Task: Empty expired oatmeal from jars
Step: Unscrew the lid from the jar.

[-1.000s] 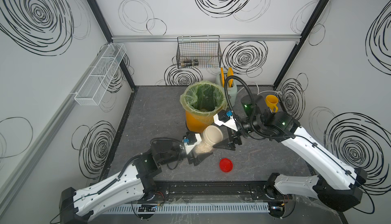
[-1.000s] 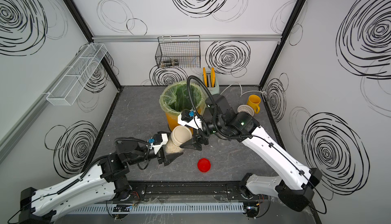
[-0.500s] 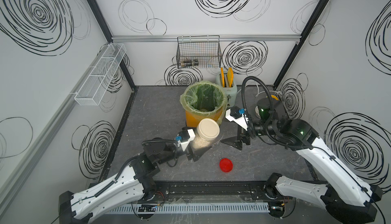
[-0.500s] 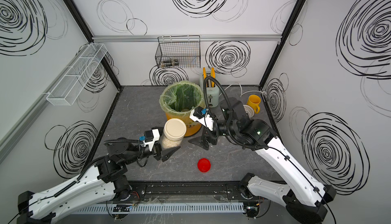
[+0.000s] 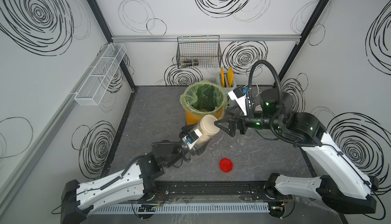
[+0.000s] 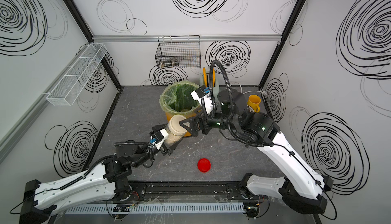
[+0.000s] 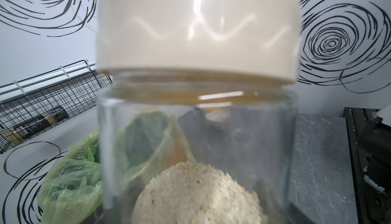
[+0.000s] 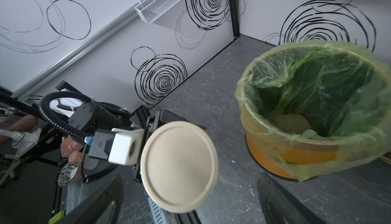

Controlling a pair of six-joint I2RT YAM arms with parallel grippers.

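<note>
The left jaws [image 5: 195, 142] are clamped round the lower body of a clear cylindrical jar [image 5: 203, 138], which they hold off the dark grey desk [image 5: 158, 111]. The jar is tilted. Its long axis climbs from the left jaws toward the right arm, with the round cream screw lid [image 5: 209, 125] leading. Pale beige loose oatmeal [image 7: 196, 195] is heaped at the low end of the jar, well short of the lid.

Just behind the jar stands the orange bucket with a green plastic liner [image 5: 191, 117]. A small mound of pale flakes [image 8: 289, 121] already lies at its bottom.

The right jaws [image 5: 222, 119] are spread wide and hold nothing. They sit right at the lid's edge, and whether a finger touches it cannot be told. The right wrist view meets the lid almost face-on, between the two dark fingers [image 8: 275, 201]. So the jar's axis probably lines up with the right arm's reach, and that arm looks best placed to close on the lid and unscrew it.

A red round lid [image 5: 226, 165] lies alone on the desk, nearer the front.
</note>
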